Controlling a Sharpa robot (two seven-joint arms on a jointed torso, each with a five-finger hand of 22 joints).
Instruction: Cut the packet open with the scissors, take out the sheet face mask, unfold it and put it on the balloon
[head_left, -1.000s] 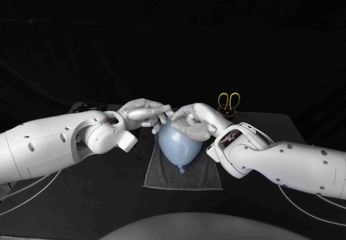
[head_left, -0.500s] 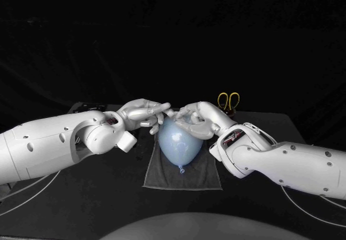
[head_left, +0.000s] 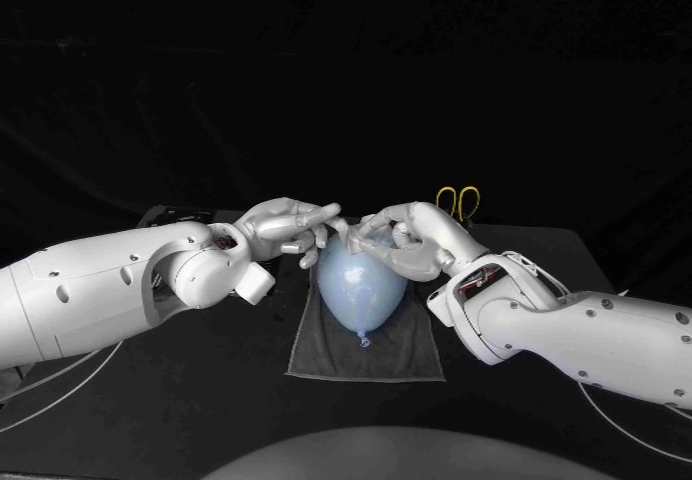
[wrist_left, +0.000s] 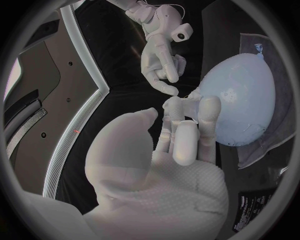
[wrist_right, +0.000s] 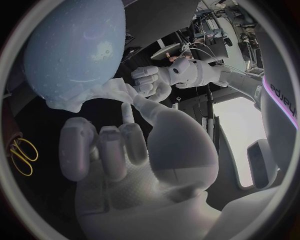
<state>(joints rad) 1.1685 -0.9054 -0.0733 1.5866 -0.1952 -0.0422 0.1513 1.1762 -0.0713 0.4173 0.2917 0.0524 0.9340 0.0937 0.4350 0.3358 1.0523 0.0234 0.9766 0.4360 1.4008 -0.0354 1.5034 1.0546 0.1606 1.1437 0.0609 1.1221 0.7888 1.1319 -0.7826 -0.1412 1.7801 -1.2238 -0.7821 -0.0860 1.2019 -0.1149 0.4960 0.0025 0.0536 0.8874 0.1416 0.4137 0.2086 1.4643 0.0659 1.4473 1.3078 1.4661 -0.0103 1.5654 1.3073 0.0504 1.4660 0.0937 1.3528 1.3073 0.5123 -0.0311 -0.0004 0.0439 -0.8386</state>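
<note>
The right hand (head_left: 407, 243) sits at the wide end of the balloon (head_left: 361, 308), thumb and one finger drawn together on a pale, wet fold at the edge of the sheet face mask (wrist_right: 94, 95), while its other fingers curl in toward the palm (the right wrist view shows the fold running up between the two tips). Facing it from the other side, the left hand (head_left: 286, 227) has its fingertips (wrist_left: 209, 109) laid side by side against the same end of the balloon, the thumb standing apart from them; whether they nip any of the mask I cannot tell. The two hands nearly meet over that end. The mask clings to the balloon's rounded face, a curved slit showing in it in the right wrist view. The balloon lies on its side on a grey cloth (head_left: 325, 350), its knotted neck toward the robot, and the cloth lies flat on the black table (head_left: 173, 400). Beyond the right hand, at the table's far side, the yellow-handled scissors (head_left: 459, 201) stand handles up.
</note>
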